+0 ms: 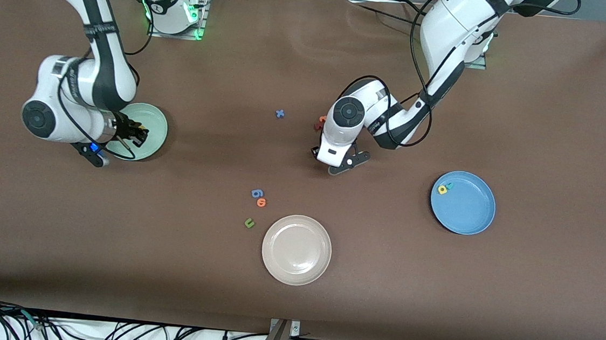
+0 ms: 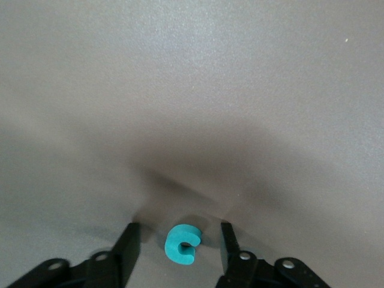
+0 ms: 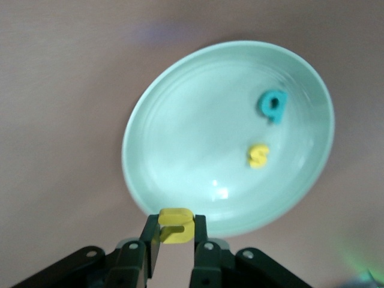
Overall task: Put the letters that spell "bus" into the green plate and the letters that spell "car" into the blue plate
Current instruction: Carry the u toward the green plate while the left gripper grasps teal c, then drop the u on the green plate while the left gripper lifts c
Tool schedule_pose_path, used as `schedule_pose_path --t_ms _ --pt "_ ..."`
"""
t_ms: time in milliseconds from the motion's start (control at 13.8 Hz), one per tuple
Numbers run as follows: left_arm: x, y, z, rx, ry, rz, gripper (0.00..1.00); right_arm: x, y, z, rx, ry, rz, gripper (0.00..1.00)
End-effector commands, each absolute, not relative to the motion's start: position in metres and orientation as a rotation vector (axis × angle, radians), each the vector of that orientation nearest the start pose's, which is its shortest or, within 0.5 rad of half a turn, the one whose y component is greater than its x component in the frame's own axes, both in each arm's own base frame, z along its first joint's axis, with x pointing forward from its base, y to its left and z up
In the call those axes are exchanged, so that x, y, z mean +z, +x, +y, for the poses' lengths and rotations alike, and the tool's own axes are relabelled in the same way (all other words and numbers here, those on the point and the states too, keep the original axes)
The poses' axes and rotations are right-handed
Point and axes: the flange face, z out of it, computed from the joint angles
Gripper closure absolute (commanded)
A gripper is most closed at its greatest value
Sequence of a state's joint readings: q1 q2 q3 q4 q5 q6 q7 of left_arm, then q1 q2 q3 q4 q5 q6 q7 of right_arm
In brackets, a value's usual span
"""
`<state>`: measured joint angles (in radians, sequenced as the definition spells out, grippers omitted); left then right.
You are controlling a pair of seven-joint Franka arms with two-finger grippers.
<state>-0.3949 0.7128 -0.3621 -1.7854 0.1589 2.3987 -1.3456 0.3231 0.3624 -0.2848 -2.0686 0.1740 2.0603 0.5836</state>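
Note:
In the left wrist view a teal "c" (image 2: 182, 244) lies flat on the brown table between the fingers of my left gripper (image 2: 180, 228). That gripper is open, with a gap on each side of the letter. My right gripper (image 3: 175, 221) is shut on the yellow "u" (image 3: 176, 226) and hangs over the rim of the green plate (image 3: 192, 138). In that plate lie the teal "b" (image 3: 273, 106) and the yellow "s" (image 3: 258, 155). The blue plate (image 1: 467, 210) holds the yellow "a" (image 1: 443, 189) and the teal "r" (image 1: 449, 185).
A cream-white plate (image 1: 296, 249) sits near the front camera. Beside it lie a blue "g" (image 1: 257, 193), an orange "o" (image 1: 261, 202) and an olive "u" (image 1: 249, 222). A blue "x" (image 1: 280, 113) and red and orange letters (image 1: 319, 123) lie by the left hand.

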Motion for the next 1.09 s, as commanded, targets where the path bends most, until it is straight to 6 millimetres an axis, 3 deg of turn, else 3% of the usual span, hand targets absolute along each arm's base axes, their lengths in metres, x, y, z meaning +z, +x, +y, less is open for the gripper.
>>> schedule_pose_path --t_ms 0,145,218,291,363,509,799,944,1017 --pt "0.171 0.486 -0.439 0.174 -3.028 -0.883 0.58 0.211 0.534 0.027 0.501 -3.029 0.965 0.83" --pt "0.171 0.487 -0.438 0.174 -3.024 -0.889 0.69 0.206 0.531 0.027 0.522 -3.029 0.957 0.77" --pt "0.171 0.486 -0.44 0.174 -3.027 -0.885 0.72 0.205 0.53 0.026 0.525 -3.03 0.953 0.59" --pt "0.171 0.486 -0.439 0.173 -3.019 -0.905 0.78 0.207 0.53 0.027 0.525 -3.03 0.947 0.24" --pt "0.171 0.485 -0.441 0.173 -3.018 -0.91 0.8 0.211 0.53 0.027 0.527 -3.026 0.946 0.01" --pt "0.171 0.484 -0.441 0.173 -3.018 -0.908 0.84 0.237 0.533 0.03 0.553 -3.011 0.932 0.0" --pt "0.195 0.509 -0.439 0.149 -3.016 -0.94 0.9 0.362 0.568 0.034 0.681 -2.986 0.875 0.0" --pt "0.218 0.536 -0.421 0.171 -2.965 -0.928 0.9 0.425 0.586 0.038 0.648 -3.002 0.786 0.0" --pt "0.231 0.547 -0.411 0.215 -2.959 -0.835 0.9 0.453 0.592 0.038 0.614 -3.01 0.719 0.0"
